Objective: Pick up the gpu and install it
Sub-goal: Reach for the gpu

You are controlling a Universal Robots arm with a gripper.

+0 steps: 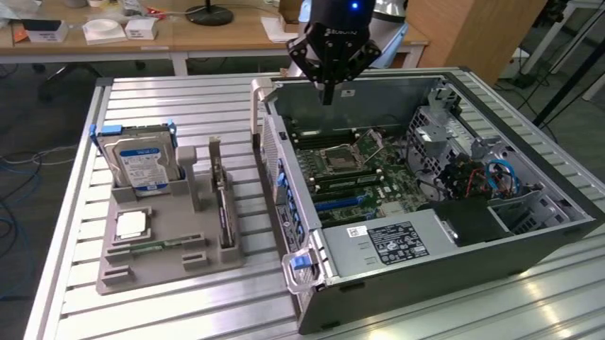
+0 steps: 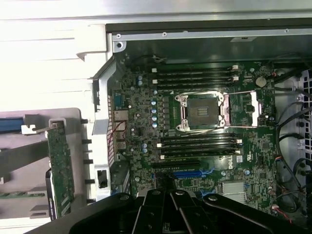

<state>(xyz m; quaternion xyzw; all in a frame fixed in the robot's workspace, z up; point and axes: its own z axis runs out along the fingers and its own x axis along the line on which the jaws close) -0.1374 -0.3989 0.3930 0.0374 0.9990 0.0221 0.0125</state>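
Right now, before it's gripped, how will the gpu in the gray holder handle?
The gpu is a thin bare circuit card, so probably stiff and light but fragile. Standing on its edge in the gray holder, it may tip if nudged sideways.

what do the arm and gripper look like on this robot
The arm ends in a black wrist section with a small blue light. The gripper is black too, with pale lettering across its body, angular bolted linkages on either side, and narrow dark fingers.
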